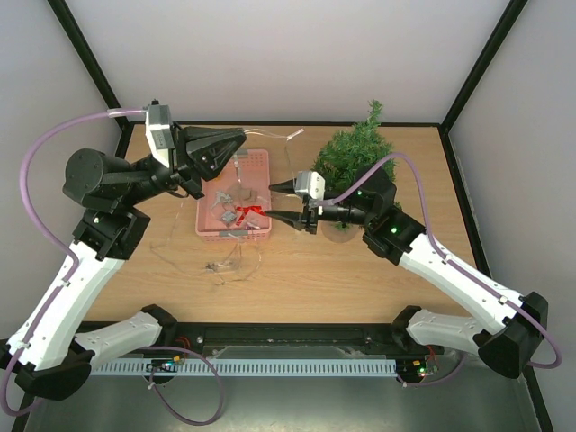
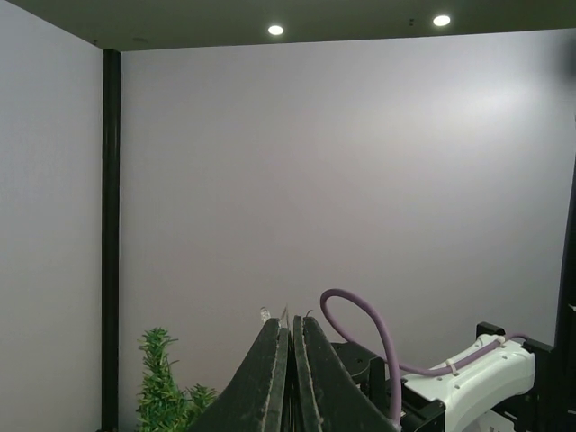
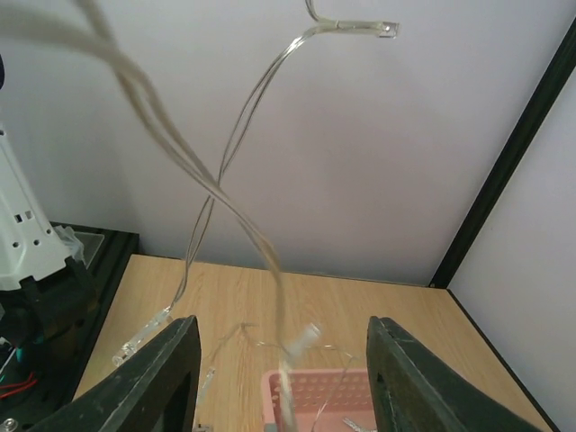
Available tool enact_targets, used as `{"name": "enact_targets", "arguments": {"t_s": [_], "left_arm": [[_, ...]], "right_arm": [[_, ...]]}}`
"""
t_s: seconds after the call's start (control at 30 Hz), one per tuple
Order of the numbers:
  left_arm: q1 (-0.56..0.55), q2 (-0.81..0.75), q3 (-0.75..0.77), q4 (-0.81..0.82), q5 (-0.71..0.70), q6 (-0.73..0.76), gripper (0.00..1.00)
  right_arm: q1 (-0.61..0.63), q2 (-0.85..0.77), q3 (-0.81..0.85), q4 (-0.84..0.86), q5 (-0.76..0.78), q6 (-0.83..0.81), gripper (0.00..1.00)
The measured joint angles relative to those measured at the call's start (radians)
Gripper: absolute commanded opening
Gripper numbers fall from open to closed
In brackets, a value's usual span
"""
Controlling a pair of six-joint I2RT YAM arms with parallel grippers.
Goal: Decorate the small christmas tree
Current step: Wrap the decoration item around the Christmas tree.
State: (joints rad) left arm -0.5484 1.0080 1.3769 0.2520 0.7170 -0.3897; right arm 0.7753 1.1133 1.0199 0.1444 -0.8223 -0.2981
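— Closest to the overhead lens, the two arm bases (image 1: 421, 326) are seen bolted along the near edge of the table (image 1: 360, 279). What room is offered beyond them?
— A broad band of bare wood is shown between that edge and the pink basket (image 1: 261, 160), crossed only by a loose loop of the light string (image 3: 360, 28). The sides and back are closed in by pale walls (image 1: 270, 54) and black frame posts (image 2: 112, 225).
— What is held in the basket?
— A red bow (image 1: 253, 212) and some silvery pieces (image 1: 229, 216) are made out, the latter too small to be named. Strands of the string are drawn up out of it.
— And the pincers?
— The left gripper (image 1: 239, 136) is pressed fully together, raised over the basket's far-left corner, and the clear wire is seen issuing from its tips. The right gripper (image 1: 277, 201) is held well apart just right of the basket. A strand hangs between its fingers (image 3: 162, 378), and nothing is clamped.
— Where is the small christmas tree (image 1: 355, 153) placed?
— It is stood upright at the far right of the table, just behind the right arm (image 1: 450, 268), by which its base is partly hidden.
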Motion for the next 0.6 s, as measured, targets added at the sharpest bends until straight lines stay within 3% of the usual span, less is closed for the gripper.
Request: {"name": "enact_targets", "arguments": {"t_s": [0.13,0.27,0.4,0.6], "left_arm": [[0.0,0.003,0.0,0.01,0.009,-0.008,0.02],[0.0,0.008,0.0,0.025,0.016,-0.017,0.02],[0.0,0.008,0.0,0.029,0.017,-0.021,0.02],[0.0,0.008,0.0,0.035,0.017,-0.023,0.03]], "right_arm": [[0.003,0.0,0.0,0.0,-0.002,0.002,0.38],[0.003,0.0,0.0,-0.002,0.018,0.005,0.35],[0.003,0.0,0.0,-0.024,0.054,-0.012,0.23],[0.003,0.002,0.0,-0.066,0.096,-0.025,0.35]]}}
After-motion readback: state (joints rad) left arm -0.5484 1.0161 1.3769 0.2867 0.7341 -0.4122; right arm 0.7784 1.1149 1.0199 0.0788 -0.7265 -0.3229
